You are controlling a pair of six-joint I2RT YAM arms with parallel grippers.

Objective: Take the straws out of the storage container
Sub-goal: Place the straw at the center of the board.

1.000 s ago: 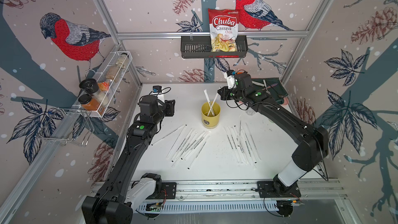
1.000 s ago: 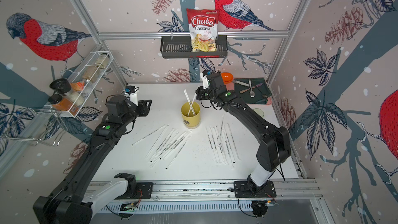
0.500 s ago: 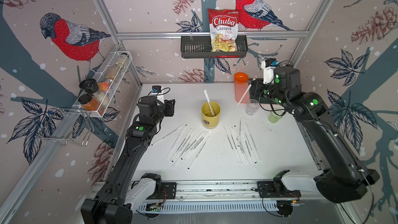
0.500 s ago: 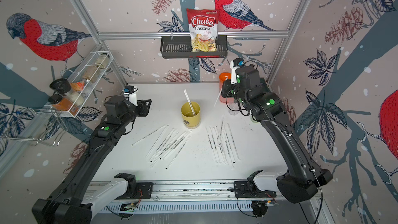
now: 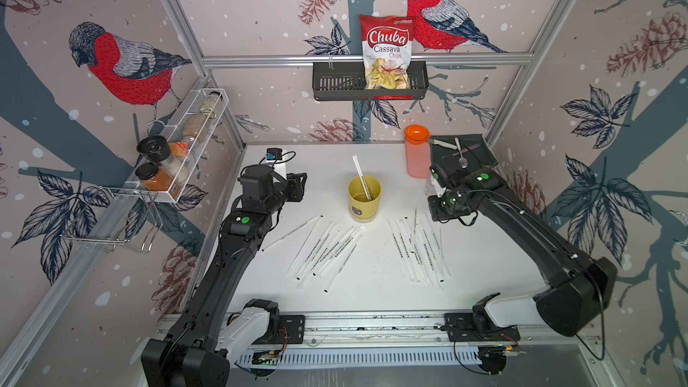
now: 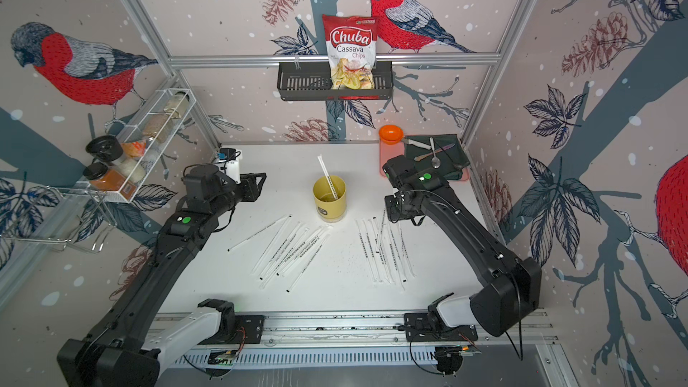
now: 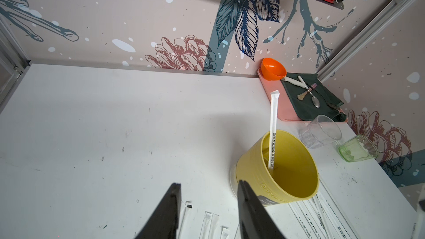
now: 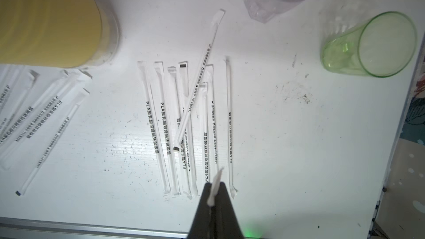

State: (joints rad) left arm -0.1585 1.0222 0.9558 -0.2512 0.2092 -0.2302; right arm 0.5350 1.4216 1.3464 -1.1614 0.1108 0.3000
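- One straw [image 5: 360, 176] leans in the storage container [image 5: 364, 199], which stands mid-surface [image 5: 372, 292]. The other straws lie flat in a left fan [image 5: 324, 251] and a right fan [image 5: 417, 251].
- My right claw [image 8: 213, 186] is clenched on a second straw [image 8: 217, 178] by its paper end, above the right fan. So thin a grip may slip.
- My left claw [image 7: 208, 183] gapes empty beside the container. A careless reach could topple it.

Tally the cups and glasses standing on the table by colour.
Yellow storage container: 1
Clear glass: 1
Green glass: 1
Total: 3
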